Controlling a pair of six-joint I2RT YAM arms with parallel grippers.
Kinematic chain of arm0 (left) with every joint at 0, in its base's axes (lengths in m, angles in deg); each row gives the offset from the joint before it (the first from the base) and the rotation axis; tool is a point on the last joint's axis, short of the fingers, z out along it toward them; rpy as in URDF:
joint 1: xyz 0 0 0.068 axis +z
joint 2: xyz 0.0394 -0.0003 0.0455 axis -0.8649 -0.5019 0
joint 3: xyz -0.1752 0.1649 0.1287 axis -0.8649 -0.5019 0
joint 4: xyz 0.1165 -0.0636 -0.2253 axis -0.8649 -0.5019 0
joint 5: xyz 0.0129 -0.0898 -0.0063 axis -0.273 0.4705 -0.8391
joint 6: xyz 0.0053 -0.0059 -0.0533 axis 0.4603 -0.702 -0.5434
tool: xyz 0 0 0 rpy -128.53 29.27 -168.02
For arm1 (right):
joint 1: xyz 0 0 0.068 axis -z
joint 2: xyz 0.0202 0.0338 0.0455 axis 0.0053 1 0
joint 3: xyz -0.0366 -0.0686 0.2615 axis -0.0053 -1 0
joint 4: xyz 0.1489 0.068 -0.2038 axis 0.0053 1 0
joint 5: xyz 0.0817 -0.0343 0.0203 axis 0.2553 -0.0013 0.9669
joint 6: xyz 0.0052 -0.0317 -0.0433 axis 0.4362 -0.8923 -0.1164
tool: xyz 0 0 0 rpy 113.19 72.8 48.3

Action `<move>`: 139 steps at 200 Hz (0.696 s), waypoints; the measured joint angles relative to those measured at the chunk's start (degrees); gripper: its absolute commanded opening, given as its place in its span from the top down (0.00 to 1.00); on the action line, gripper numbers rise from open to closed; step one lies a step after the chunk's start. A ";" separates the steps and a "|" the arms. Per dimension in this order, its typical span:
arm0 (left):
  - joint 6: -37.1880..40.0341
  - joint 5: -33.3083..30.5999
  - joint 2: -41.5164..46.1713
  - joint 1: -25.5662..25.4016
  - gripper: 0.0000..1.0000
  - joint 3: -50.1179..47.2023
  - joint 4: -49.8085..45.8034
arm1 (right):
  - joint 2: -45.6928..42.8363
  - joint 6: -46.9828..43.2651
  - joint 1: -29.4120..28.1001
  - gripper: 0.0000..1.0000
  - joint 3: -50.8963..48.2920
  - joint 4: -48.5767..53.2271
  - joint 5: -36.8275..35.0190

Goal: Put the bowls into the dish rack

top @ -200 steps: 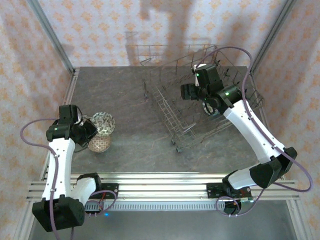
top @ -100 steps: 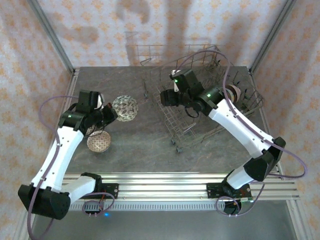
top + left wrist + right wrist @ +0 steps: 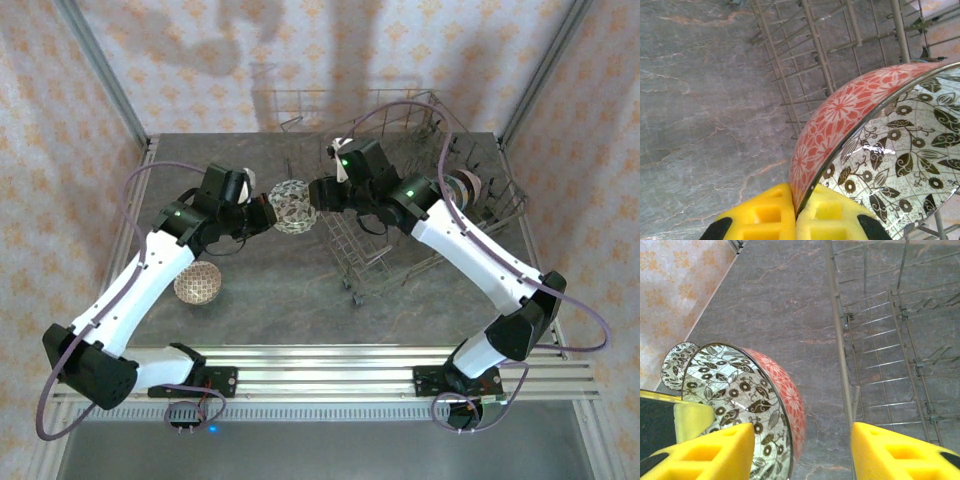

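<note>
Left tool: closed on the rim of the red bowl; I see the rim pinched between its 2 yellow fingers.
Red bowl: held in the air above the bench, tilted, just beside the left edge of the dish rack.
Right tool: jaws apart, 1 finger in front of the bowl's leaf-patterned inside; I cannot tell if it touches.
Other bowls: 1 tan bowl sits on the bench near the left arm; another bowl stands on edge inside the rack.
</note>
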 measured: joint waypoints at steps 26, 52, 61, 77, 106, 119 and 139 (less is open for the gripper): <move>-0.24 -1.18 -0.42 -1.57 1.00 1.33 0.00 | 0.02 0.37 0.00 0.52 -0.70 0.09 -1.03; -0.28 -1.86 -0.48 -1.97 1.00 2.40 0.02 | 0.02 0.39 0.00 0.56 -1.31 0.02 -2.19; -0.28 -2.21 -0.48 -2.05 1.00 2.67 0.00 | 0.02 0.50 0.00 0.59 -1.70 0.02 -2.38; -0.39 -2.89 -0.50 -2.67 1.00 2.78 0.00 | 0.02 0.81 0.00 0.63 -2.40 0.04 -2.49; -0.44 -3.67 -0.52 -3.63 1.00 2.80 0.02 | 0.02 0.76 -0.02 0.73 -2.67 0.07 -2.40; -0.44 -4.15 -0.52 -3.87 1.00 2.80 0.02 | 0.02 0.83 -0.13 0.74 -2.69 0.04 -2.32; -0.42 -4.28 -0.52 -3.87 1.00 2.82 0.02 | 0.02 0.92 -0.24 0.79 -2.69 0.02 -1.88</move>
